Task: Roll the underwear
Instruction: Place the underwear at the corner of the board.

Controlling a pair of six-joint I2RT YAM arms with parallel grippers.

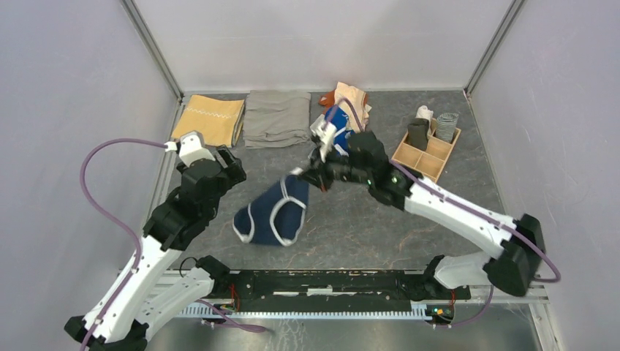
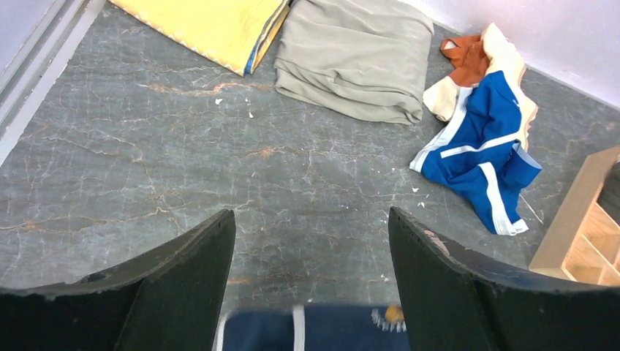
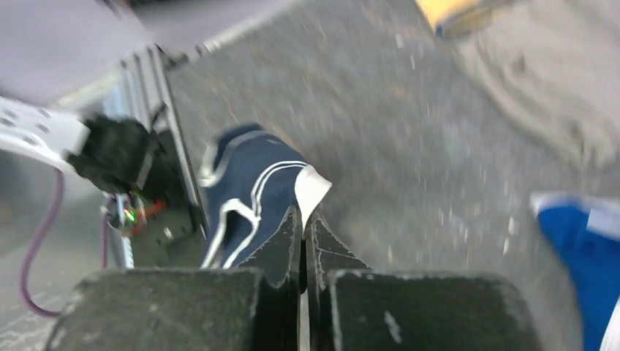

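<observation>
Blurrily, right fingers [image 3: 281, 245] clamped on navy briefs [image 1: 274, 212], left fingers [image 2: 183, 281] apart, briefs cropped beneath

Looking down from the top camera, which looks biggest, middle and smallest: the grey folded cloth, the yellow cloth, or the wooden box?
1. grey folded cloth
2. yellow cloth, somewhat smaller
3. wooden box, smallest, though not far behind the yellow

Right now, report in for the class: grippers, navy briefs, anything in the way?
Right gripper shut on navy briefs at the white trim. Left gripper open, empty. Briefs not yet rolled. Bright blue briefs apart, no obstruction.
</observation>
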